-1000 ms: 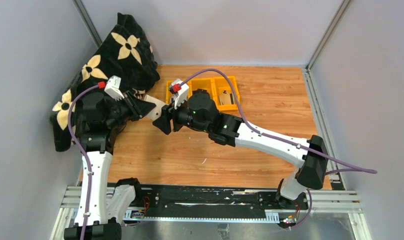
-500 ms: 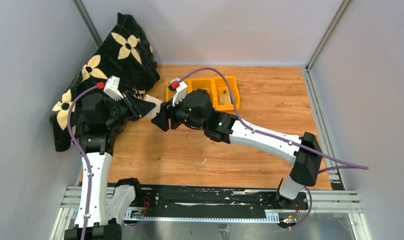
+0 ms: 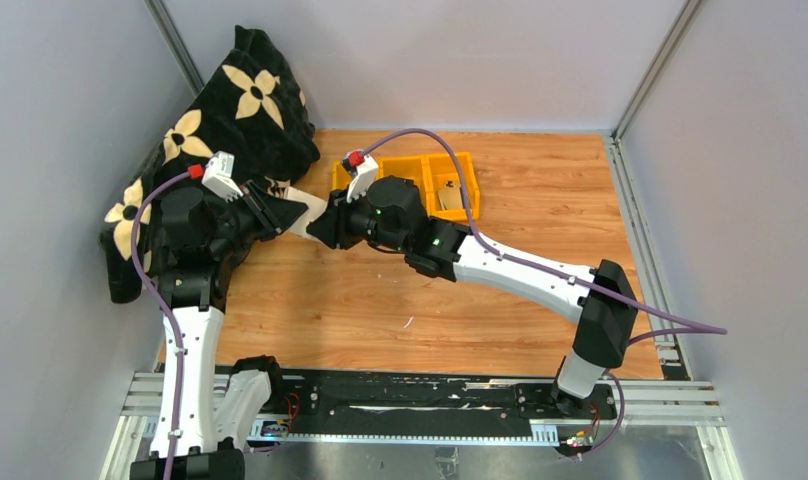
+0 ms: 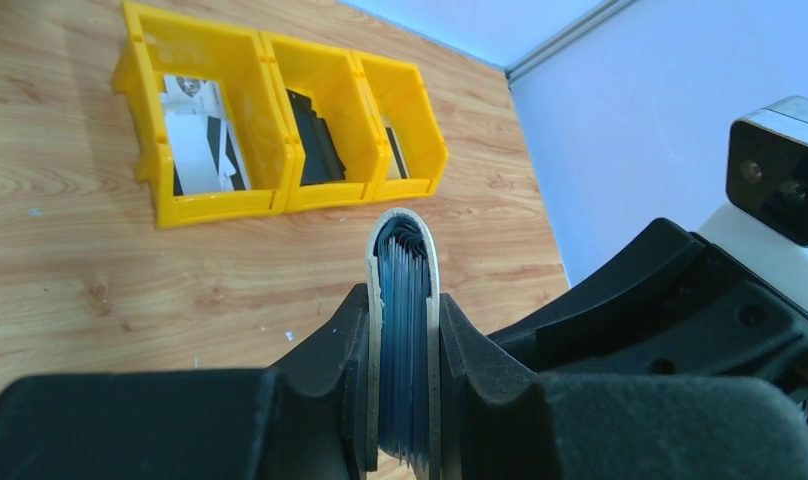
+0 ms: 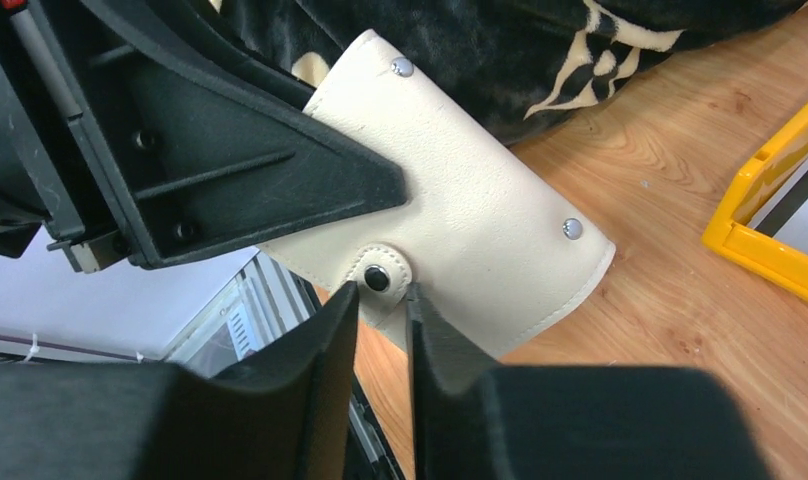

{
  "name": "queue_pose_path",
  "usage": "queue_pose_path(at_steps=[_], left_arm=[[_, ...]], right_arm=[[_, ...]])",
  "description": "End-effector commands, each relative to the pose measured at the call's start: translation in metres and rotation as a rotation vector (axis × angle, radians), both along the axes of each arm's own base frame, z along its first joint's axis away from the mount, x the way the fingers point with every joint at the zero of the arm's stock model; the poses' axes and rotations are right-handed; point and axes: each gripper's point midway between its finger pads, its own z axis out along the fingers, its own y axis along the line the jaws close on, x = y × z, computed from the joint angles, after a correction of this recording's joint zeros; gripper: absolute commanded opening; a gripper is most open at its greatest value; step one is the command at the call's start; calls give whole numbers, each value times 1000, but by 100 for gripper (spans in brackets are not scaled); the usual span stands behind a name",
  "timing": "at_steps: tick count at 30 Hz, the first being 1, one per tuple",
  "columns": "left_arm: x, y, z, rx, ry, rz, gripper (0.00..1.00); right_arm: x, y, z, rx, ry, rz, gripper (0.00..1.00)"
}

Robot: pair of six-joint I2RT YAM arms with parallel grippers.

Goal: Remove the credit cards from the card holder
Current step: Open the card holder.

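Your left claw (image 4: 403, 305) pinches the card holder (image 5: 480, 230) edge-on, raised above the tabletop (image 3: 380, 310); your right claw (image 5: 382, 300) sets its fingers nearly together at the snap tab (image 5: 380, 272); whether they grip it, you cannot tell.

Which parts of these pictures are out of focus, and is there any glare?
Left wrist view: the left gripper looks dark and soft near the lens, the yellow bins sharp. Right wrist view: the right gripper is blurred, the card holder crisp. Top view: even light, no harsh glare.
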Motion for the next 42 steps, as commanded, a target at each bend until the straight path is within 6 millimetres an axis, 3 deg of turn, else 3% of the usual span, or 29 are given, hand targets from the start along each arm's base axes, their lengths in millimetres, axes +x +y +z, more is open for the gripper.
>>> queue_pose_path(at_steps=[1, 6, 12, 16, 17, 19, 21, 23, 28, 32, 36, 42], left_arm=[[-13, -15, 11, -44, -28, -79, 0], [-11, -10, 8, -20, -35, -54, 0], [-4, -2, 4, 2, -26, 3, 0], [-1, 0, 7, 0, -28, 20, 0], [0, 0, 9, -5, -27, 20, 0], [2, -1, 14, -16, -31, 12, 0], [2, -4, 19, -31, -34, 1, 0], [1, -6, 23, -45, -40, -15, 0], [-9, -18, 31, -57, -67, -107, 0], [-23, -30, 35, -73, -90, -212, 0], [-37, -40, 42, -87, -118, -303, 0], [-58, -50, 51, -99, -162, -401, 0]], right_arm=[[-1, 19, 36, 138, 10, 32, 22], [-3, 20, 40, 161, 11, 42, 1], [-16, 16, 49, 196, -42, 82, 0], [-39, 16, 46, 182, -81, 168, 1], [-47, 17, 45, 178, -89, 202, 5], [-63, 17, 41, 169, -94, 278, 23], [-71, 14, 34, 149, -88, 309, 45], [-70, 6, 28, 120, -74, 286, 55], [-36, -50, 40, 106, -66, 124, 65], [-10, -91, 47, -50, -202, -10, 72], [-8, -98, 43, -156, -246, 30, 77], [-17, -82, 31, -213, -239, 181, 78]])
